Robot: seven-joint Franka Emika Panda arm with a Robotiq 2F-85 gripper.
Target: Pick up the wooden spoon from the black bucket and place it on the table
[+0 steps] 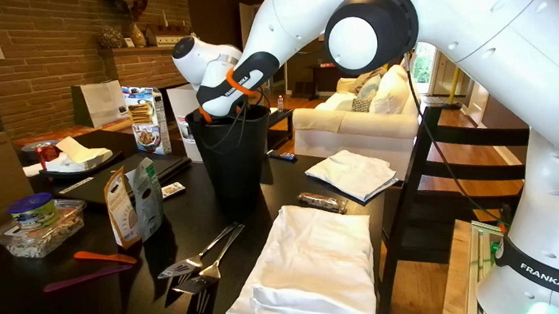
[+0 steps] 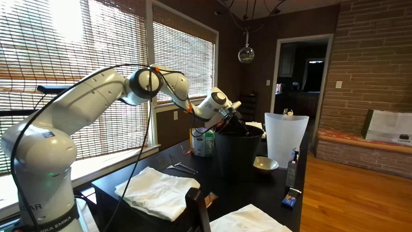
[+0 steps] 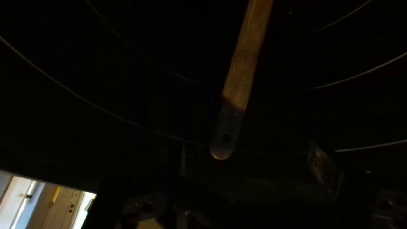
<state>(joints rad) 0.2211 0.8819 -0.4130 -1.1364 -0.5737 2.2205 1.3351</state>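
Robot gripper [image 3: 248,156] in the mouth of a black bucket [image 2: 237,154], dark table [image 2: 254,190] beneath, fingers [image 3: 323,170] spread apart, handle of a wooden spoon [image 3: 243,68] close by

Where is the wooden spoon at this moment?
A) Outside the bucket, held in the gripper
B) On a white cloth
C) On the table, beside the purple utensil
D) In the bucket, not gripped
D: the wrist view shows the spoon, only its handle visible, against the dark, ringed inside of the bucket, with the gripper open rather than closed on it.
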